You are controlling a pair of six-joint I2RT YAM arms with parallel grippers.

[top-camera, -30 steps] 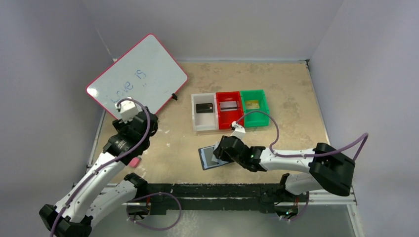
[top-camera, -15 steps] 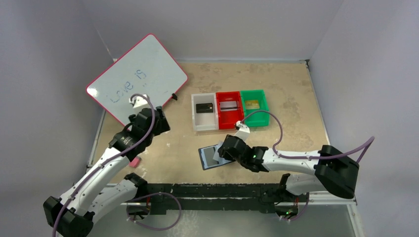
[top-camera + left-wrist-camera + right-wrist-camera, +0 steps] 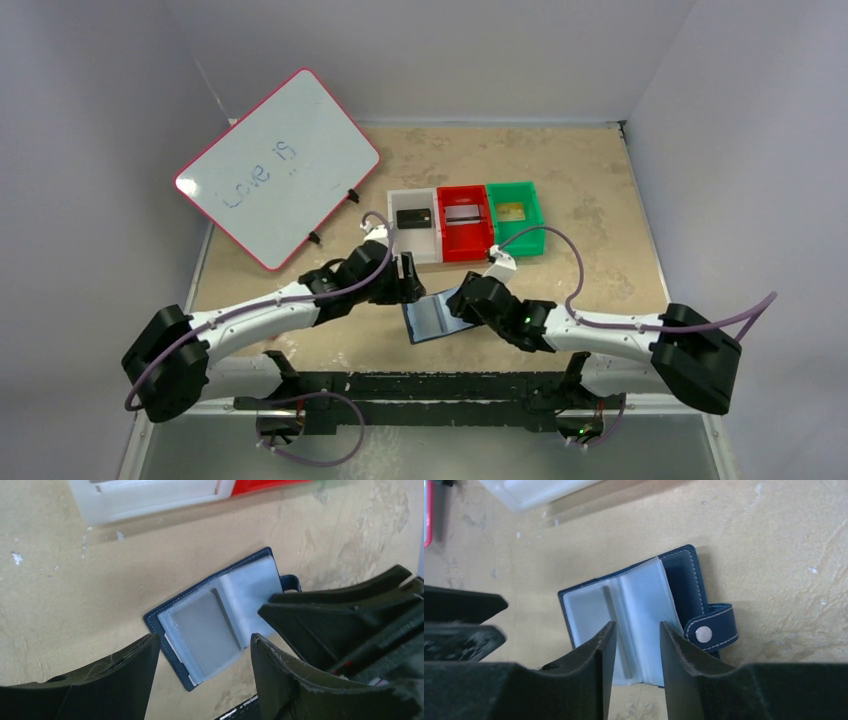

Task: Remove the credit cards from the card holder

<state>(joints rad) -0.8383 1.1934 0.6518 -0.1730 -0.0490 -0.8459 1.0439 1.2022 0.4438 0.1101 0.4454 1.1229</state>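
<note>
The card holder (image 3: 430, 320) lies open on the table, navy outside with pale blue pockets (image 3: 636, 597) and a snap tab (image 3: 711, 630) on its right edge. A black card (image 3: 413, 217), a silver-grey card (image 3: 462, 212) and a gold card (image 3: 511, 211) each lie in a bin behind it. My left gripper (image 3: 412, 272) hovers open over the holder's left half (image 3: 200, 625), nothing between its fingers. My right gripper (image 3: 456, 304) stands open with a narrow gap, its fingertips (image 3: 596, 650) low over the holder's middle fold.
White bin (image 3: 400, 250), red bin (image 3: 463, 247) and green bin (image 3: 530, 235) stand in a row just behind the holder. A pink-framed whiteboard (image 3: 278, 165) leans at the back left. The two grippers are close together, with the right gripper (image 3: 350, 615) beside the left fingers.
My left arm has swung from the whiteboard side to the middle, down over the holder, and its jaws have narrowed somewhat. The right gripper has stayed at the holder.
</note>
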